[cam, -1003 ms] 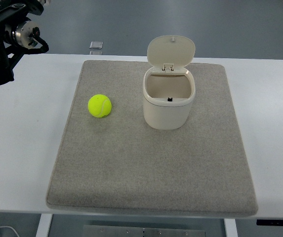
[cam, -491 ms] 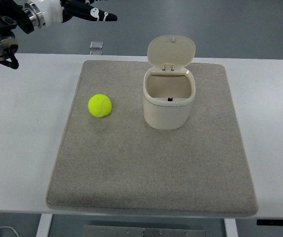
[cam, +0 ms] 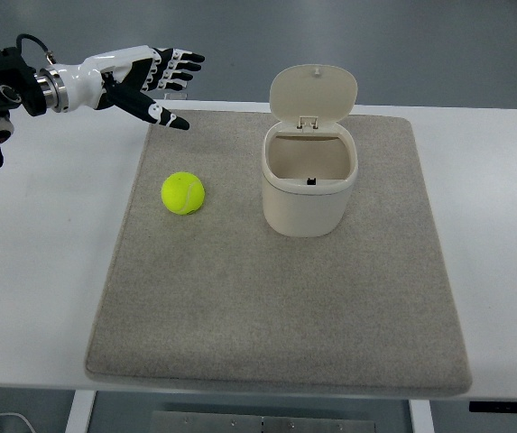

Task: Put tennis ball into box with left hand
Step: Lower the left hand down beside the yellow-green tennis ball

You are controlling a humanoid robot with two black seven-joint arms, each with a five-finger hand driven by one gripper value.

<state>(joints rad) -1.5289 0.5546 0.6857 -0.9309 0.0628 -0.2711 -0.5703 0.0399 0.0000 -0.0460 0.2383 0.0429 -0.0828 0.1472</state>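
1. You've got the left hand (cam: 141,77) in the upper left of the frame; its arm comes in from the left edge, black at the edge, then a metal wrist ring, then the white hand w/ black joints.
2. Fingers (cam: 179,59) are spread and stretched out toward the right, thumb angled down-right over the mat's upper-left corner; they hold nothing and touch nothing you can see.
3. The tennis ball (cam: 182,193) sits on the grey mat (cam: 276,316), left of frame centre; yellow-green, resting on the mat by itself; it lies below the hand in the frame and well apart from it.
4. The box (cam: 309,188) stands upright on the mat just right of the ball, w/ a clear gap between the two; cream colour, rounded corners; its hinged lid (cam: 313,92) is flipped up at the far side, so the mouth is open; the inside looks empty apart from a small dark bit at the near inner wall.
5. The mat lies on a white table (cam: 32,271), covering most of the middle; bare tabletop shows on the left and right sides.
6. Dark floor fills the top of the frame beyond the table's far edge.
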